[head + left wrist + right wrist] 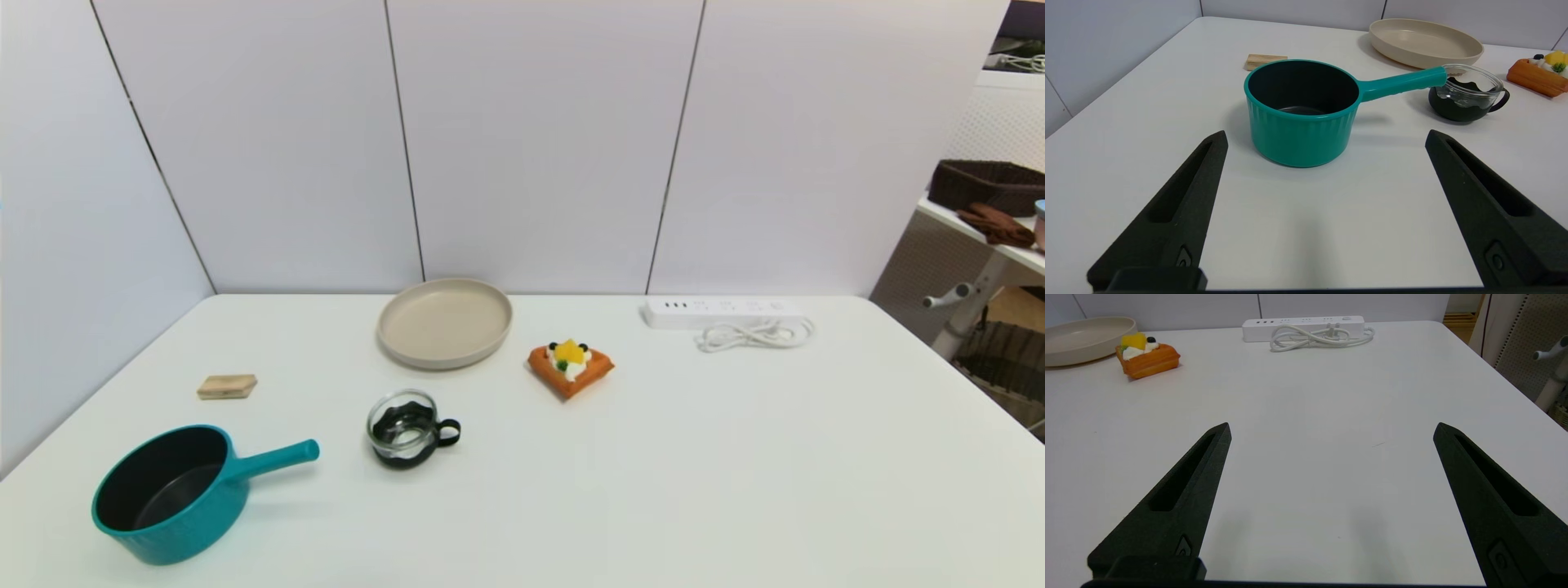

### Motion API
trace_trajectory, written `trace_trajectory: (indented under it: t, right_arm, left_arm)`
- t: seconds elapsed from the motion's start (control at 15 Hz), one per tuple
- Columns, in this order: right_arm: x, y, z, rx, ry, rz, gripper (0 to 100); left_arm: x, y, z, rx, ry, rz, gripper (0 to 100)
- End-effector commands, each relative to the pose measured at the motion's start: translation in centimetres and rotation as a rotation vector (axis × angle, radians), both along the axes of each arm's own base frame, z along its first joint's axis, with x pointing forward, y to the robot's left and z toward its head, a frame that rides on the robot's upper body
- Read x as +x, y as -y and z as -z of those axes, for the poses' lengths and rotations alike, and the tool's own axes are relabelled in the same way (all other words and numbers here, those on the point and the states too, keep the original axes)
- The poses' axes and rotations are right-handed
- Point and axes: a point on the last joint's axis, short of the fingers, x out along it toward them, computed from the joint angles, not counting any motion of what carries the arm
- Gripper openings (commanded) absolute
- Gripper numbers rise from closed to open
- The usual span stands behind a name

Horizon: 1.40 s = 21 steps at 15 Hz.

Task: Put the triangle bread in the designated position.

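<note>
So the triangle bread sits mid-table, just beside the beige plate at about its 4 o'clock. From the right gripper, fingers spread wide and empty, it's off around 11 o'clock with bare table between. The left gripper, also wide open, faces the teal pot, so right looks better placed.

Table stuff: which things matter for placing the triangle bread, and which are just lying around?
For the job: triangle bread; left gripper and right gripper, both open and back from it.

Lying about: beige plate, teal pot, glass cup, wooden block, power strip.
</note>
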Motion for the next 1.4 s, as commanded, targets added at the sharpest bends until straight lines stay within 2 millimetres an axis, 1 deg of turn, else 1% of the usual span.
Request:
trace_trajectory:
  t: [0.07,0.33,0.47,0.53,0.6,0.67,0.73,0.87,0.93,1.0,1.07,1.13,1.2,1.27,1.33,1.4]
  right_arm:
    - [0.0,0.0,0.0,0.0,-0.001,-0.001,100]
    - [0.0,0.0,0.0,0.0,0.001,-0.001,100]
    - [0.0,0.0,0.0,0.0,0.002,-0.001,100]
    - [0.0,0.0,0.0,0.0,-0.001,0.001,100]
    - [0.0,0.0,0.0,0.0,-0.001,-0.001,100]
    - [0.0,0.0,0.0,0.0,0.001,-0.001,100]
    - [0.0,0.0,0.0,0.0,-0.001,0.001,100]
    - [0.0,0.0,0.0,0.0,-0.001,0.001,100]
    - [0.0,0.0,0.0,0.0,-0.001,-0.001,100]
    - [0.0,0.0,0.0,0.0,-0.001,0.001,100]
    - [0.0,0.0,0.0,0.0,-0.001,-0.001,100]
    - [0.0,0.0,0.0,0.0,-0.001,-0.001,100]
    - [0.0,0.0,0.0,0.0,-0.001,-0.001,100]
    - [0.0,0.0,0.0,0.0,0.001,-0.001,100]
    - [0.0,0.0,0.0,0.0,0.001,0.001,100]
    - [0.0,0.0,0.0,0.0,-0.001,0.001,100]
  left_arm:
    - [0.0,0.0,0.0,-0.001,-0.001,-0.001,100]
    - [0.0,0.0,0.0,-0.004,0.001,-0.001,100]
    - [0.4,0.0,-0.4,0.005,-0.044,-0.002,100]
    - [0.8,0.0,-2.1,0.04,-0.055,0.008,100]
    - [1.7,0.1,-4.5,0.123,-0.068,0.031,100]
    - [3.7,0.2,-8.5,0.24,-0.073,0.12,100]
    - [5.8,0.5,-11.4,0.332,-0.065,0.236,100]
    - [10.8,1.6,-16.0,0.511,-0.04,0.462,100]
    - [13.6,2.5,-17.5,0.602,-0.022,0.558,100]
    - [16.5,3.8,-18.5,0.672,-0.01,0.633,100]
    - [19.9,6.3,-18.8,0.708,-0.014,0.743,100]
    - [22.4,9.1,-18.5,0.702,-0.032,0.842,100]
    - [24.6,11.3,-18.1,0.701,-0.05,0.898,100]
    - [26.7,13.6,-17.3,0.706,-0.07,0.949,100]
    - [28.4,16.0,-16.2,0.706,-0.094,1.003,100]
    - [29.8,18.8,-14.7,0.678,-0.142,1.061,100]
